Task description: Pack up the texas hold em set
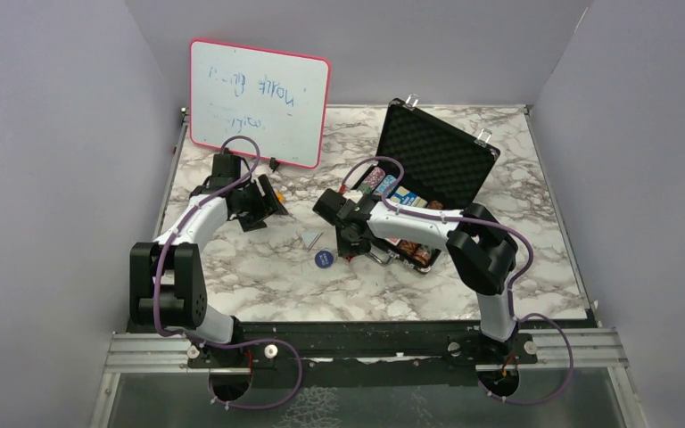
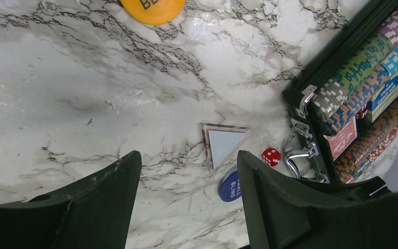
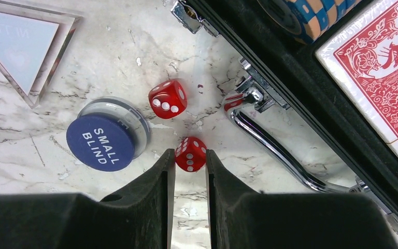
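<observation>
The black case point(image 1: 434, 152) lies open at the right of the table, with striped chip stacks point(image 2: 363, 67) and red-backed cards point(image 3: 378, 67) in it. Just in front of its metal handle point(image 3: 269, 140), my right gripper point(image 3: 190, 155) is slightly open around a red die point(image 3: 190, 154) that sits on the marble. A second red die point(image 3: 168, 98) lies beside the blue button point(image 3: 103, 139), which reads SMALL BLIND. Left of the case, my left gripper point(image 2: 186, 155) hangs open over bare marble with nothing between its fingers. An orange button point(image 2: 153, 8) lies beyond it.
A clear triangular marker point(image 3: 20, 46) lies left of the blue button. The pink-framed whiteboard point(image 1: 259, 102) stands in front of the back wall, left of centre. Grey walls close the table in on three sides.
</observation>
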You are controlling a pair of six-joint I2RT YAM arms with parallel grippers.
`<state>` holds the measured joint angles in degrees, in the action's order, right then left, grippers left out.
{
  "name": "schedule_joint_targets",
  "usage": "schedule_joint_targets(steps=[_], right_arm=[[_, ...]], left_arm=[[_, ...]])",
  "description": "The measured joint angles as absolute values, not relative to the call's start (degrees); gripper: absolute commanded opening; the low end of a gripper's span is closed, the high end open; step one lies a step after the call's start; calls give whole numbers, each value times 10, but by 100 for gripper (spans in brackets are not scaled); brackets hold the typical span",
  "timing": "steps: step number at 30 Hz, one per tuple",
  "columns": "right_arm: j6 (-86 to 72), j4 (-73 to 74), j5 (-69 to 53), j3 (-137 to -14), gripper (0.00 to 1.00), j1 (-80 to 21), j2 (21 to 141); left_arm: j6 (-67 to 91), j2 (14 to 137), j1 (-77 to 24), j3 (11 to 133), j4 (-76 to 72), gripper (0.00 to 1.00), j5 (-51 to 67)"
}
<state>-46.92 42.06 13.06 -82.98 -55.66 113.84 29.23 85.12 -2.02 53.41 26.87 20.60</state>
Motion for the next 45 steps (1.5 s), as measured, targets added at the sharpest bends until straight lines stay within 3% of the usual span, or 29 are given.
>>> schedule_joint_targets(steps=[6,11,16,26,29,33,42,45], right_arm=[[-467,421,130,-831,26,-557,1138],[-440,417,127,-831,43,-557,1138],[-371,404,115,-832,52,-557,1138],[-208,376,66,-832,48,-558,1127],[-200,382,67,-832,47,-558,1128],[-195,387,66,-832,37,-558,1129],[-194,389,66,-832,40,-558,1140],[-194,389,66,-832,34,-558,1144]], left_arm=[[292,851,-22,534,269,71,206],[291,851,-24,534,269,71,206],[290,851,-24,534,269,71,206],[289,851,-24,534,269,71,206],[289,851,-24,534,269,71,206],[288,851,-24,534,269,71,206],[288,851,-24,534,269,71,206],[288,851,-24,534,269,71,206]])
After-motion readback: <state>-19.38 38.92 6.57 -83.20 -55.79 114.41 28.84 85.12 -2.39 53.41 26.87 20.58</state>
